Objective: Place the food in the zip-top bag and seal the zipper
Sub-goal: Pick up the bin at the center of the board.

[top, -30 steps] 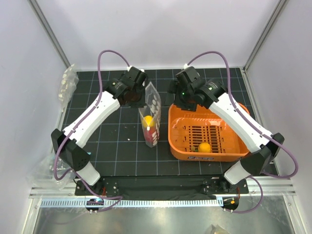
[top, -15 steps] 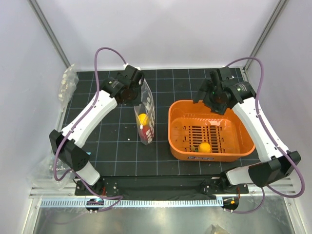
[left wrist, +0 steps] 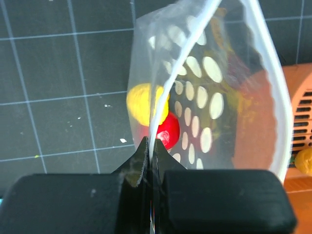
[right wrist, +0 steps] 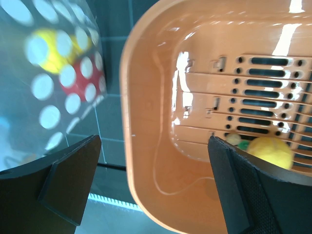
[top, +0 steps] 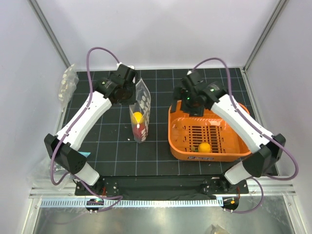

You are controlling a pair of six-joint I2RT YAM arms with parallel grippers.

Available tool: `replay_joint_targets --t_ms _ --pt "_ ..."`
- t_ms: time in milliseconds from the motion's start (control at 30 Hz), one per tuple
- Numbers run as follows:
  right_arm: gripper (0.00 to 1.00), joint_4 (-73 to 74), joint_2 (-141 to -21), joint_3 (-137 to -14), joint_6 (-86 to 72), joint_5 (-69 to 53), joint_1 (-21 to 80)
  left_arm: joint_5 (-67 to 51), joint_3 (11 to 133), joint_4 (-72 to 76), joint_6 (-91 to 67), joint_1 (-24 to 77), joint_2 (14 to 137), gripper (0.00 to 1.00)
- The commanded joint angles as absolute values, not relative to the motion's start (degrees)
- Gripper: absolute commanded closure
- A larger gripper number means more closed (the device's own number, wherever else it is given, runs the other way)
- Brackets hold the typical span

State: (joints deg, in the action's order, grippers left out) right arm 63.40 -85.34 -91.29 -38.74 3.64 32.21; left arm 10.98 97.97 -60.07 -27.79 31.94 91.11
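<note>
Bag (top: 143,97): yellow fruit (top: 137,117) 1, red fruit (top: 138,130) 1 | basket (top: 171,131): orange fruit (top: 204,147) 1

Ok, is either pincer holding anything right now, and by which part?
The left pincer is shut on the zip-top bag, pinching one side of its open top edge. The right pincer is open above the orange basket, holding nothing.

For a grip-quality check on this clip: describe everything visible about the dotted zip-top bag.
The zip-top bag is clear plastic with white dots, held upright over the black mat. The shut left gripper pinches one top edge; the mouth gapes. A yellow fruit and a red fruit sit inside.
</note>
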Motion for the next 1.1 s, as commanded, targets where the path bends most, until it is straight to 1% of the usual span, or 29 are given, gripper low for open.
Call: replay_joint_targets --t_ms 0,400,600,867,900,967,1000,1067 --pt "0.01 60.9 -87.5 -93.5 -40.0 6.1 36.2 11.5 96.8 -59.4 -27.2 30.1 86.7 1.00" --pt "0.07 55.7 -96.1 -92.0 -39.4 9.7 40.1 12.7 92.8 -59.5 -26.8 27.7 81.9 1.00" --pt "0.15 54.3 -98.9 -92.3 -38.6 12.2 40.3 13.1 91.5 -59.5 -26.2 26.7 80.8 1.00" --pt "0.23 53.0 -101.1 -93.3 -36.4 15.0 40.3 13.0 91.9 -59.0 -25.7 26.5 81.2 1.00" --pt "0.29 52.9 -101.1 -93.2 -36.2 15.2 40.3 12.9 91.9 -58.9 -25.6 26.4 81.2 1.00" --pt "0.37 52.6 -101.1 -93.3 -35.6 15.6 40.3 12.9 91.9 -58.7 -25.4 26.3 81.3 1.00" --pt "0.43 52.4 -101.1 -93.3 -35.4 15.7 40.3 12.9 91.9 -58.8 -25.5 26.3 81.3 1.00" --pt "0.49 52.2 -101.2 -93.6 -34.5 16.3 40.3 12.9 91.7 -58.7 -25.4 26.1 81.1 1.00"
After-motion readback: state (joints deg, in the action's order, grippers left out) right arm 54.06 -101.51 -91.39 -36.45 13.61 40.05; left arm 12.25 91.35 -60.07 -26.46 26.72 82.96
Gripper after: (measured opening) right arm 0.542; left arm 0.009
